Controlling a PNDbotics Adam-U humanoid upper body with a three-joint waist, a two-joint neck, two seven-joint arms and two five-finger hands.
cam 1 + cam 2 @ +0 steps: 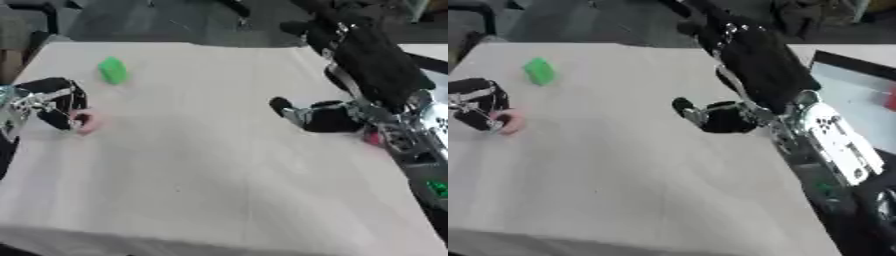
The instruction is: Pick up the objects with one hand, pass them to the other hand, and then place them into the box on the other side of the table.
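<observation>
While the pale table (210, 165) lies mostly bare, the right hand (710, 119) hovers over its middle-right with fingers open, holding nothing I can see, likely waiting to receive, with the box (859, 100) just beyond the right edge. At the left edge, the left hand (54, 106) curls round a small pink object (86, 123); a green block (113, 70) rests apart, farther back.

Left robot hand (54, 106) is seen at the left edge, fingers curled round something pink. Right robot hand (710, 118) is extended mid-bench from the right, fingers open, nothing held.
</observation>
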